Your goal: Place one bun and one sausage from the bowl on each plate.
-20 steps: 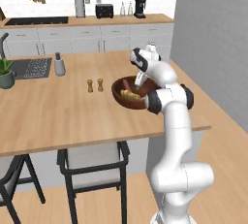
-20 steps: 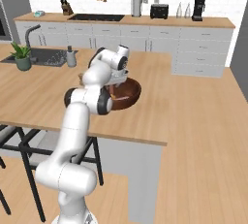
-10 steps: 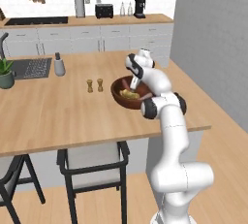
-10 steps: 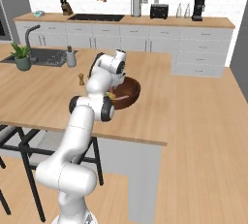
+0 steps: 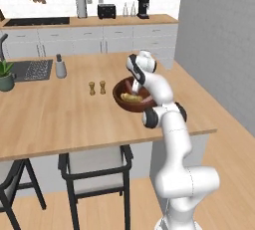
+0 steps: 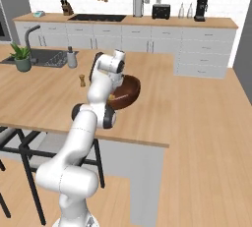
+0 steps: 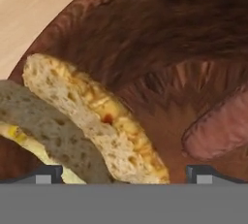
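Observation:
The dark reddish-brown wooden bowl (image 5: 124, 102) (image 6: 129, 92) (image 7: 160, 39) stands near the right end of the wooden island. My gripper (image 5: 136, 86) (image 6: 116, 91) (image 7: 126, 174) reaches down into it, open, with nothing between its fingers. In the hand view a pale bun (image 7: 92, 111) lies close below, right between the fingertips (image 7: 48, 174). It overlaps a darker, greyish bun (image 7: 43, 126) on its left. A pink sausage (image 7: 218, 126) rests on the bowl's floor just above the right fingertip. The buns show as a yellowish patch (image 5: 130, 97) in the left base view. The plates are out of view.
Two small shakers (image 5: 97, 87) stand left of the bowl. Farther left are a grey dispenser (image 5: 61, 66), a sink and a potted plant (image 5: 6, 74). Dark stools (image 5: 94, 169) sit under the island's near edge (image 5: 74, 144).
The arm has folded lower and the hand has sunk down into the wooden bowl. The jaws have stayed open and the bowl has moved slightly left.

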{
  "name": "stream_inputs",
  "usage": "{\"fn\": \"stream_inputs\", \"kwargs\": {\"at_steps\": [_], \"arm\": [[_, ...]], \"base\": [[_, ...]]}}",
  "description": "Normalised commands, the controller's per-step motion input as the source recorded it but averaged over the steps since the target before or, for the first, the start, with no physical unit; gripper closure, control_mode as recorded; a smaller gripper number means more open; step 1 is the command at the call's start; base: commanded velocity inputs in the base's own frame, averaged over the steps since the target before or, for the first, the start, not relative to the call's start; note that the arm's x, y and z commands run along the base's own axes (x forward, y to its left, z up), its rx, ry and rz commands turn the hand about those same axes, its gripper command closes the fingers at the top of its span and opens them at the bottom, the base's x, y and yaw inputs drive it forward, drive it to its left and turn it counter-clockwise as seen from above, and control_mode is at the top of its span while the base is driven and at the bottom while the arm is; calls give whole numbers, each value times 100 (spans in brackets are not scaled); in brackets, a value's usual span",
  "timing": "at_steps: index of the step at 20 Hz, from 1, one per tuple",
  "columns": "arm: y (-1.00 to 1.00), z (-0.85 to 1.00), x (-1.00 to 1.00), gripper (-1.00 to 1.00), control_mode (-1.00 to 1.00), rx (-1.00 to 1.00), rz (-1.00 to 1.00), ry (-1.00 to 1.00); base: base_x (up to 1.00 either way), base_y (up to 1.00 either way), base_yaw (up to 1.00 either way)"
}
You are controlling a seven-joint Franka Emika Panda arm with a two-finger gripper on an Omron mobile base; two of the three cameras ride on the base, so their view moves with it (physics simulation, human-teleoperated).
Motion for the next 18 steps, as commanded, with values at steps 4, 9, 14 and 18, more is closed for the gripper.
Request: {"fn": "stream_inputs", "kwargs": {"at_steps": [4, 9, 14, 18], "arm": [[0, -56, -65, -100, -100, 0, 15, 10], [7, -71, -10, -100, -100, 0, 12, 13], [65, -88, -63, -100, -100, -1, 13, 6], [97, -100, -53, -100, -100, -2, 13, 13]], "base": [[0, 0, 0], [0, 0, 0], [0, 0, 0], [0, 0, 0]]}}
